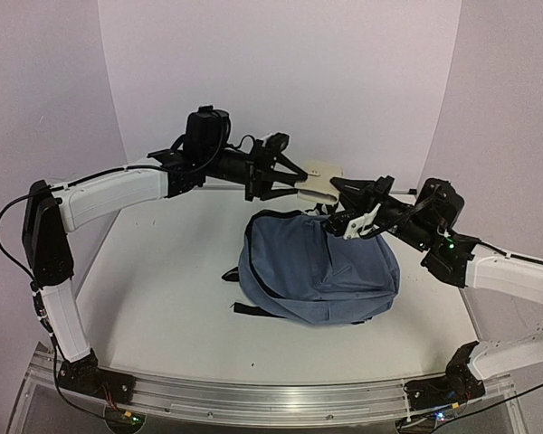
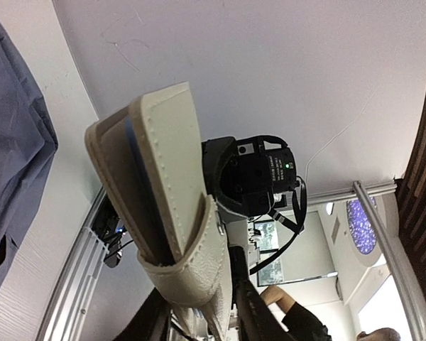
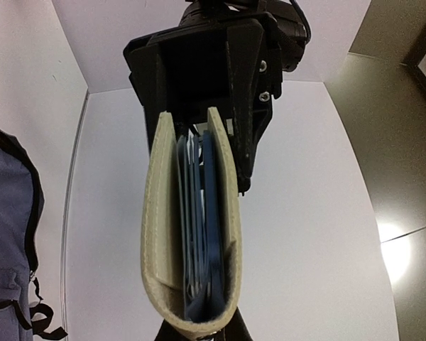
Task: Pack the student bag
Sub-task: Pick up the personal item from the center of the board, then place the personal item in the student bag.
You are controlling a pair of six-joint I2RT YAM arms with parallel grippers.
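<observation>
1. The bag [image 1: 321, 271] lies flat on the table [image 1: 154, 289], about mid-table and a little to the right, with its rounded end toward the near right.
2. Two black straps [image 1: 240, 307] stick out from the bag's left side onto the table.
3. A cream stitched case [image 1: 319, 176] hangs in the air over the far edge of the bag, between my two arms and clear of the table.
4. My left fingers [image 1: 290, 181] come in from the left and straddle the case's left end, one along each flat side.
5. They sit close against both sides, but I cannot tell whether they are pressing on the case or just short of it.
6. My right fingers [image 1: 340, 212] come in from the right, pressed together on the case's other end, pinching it at its closed fold.
7. From my right wrist, the case stands on edge, rising from my fingers toward the left arm's black fingers, which flank its open end.
8. Blue and pale sheets [image 3: 199, 213] are tucked inside the case, and their edges show in the slot between its two cream walls.
9. The same view shows the bag's blue-grey cloth and a black-trimmed edge at the far left, below the case and not touching it.
</observation>
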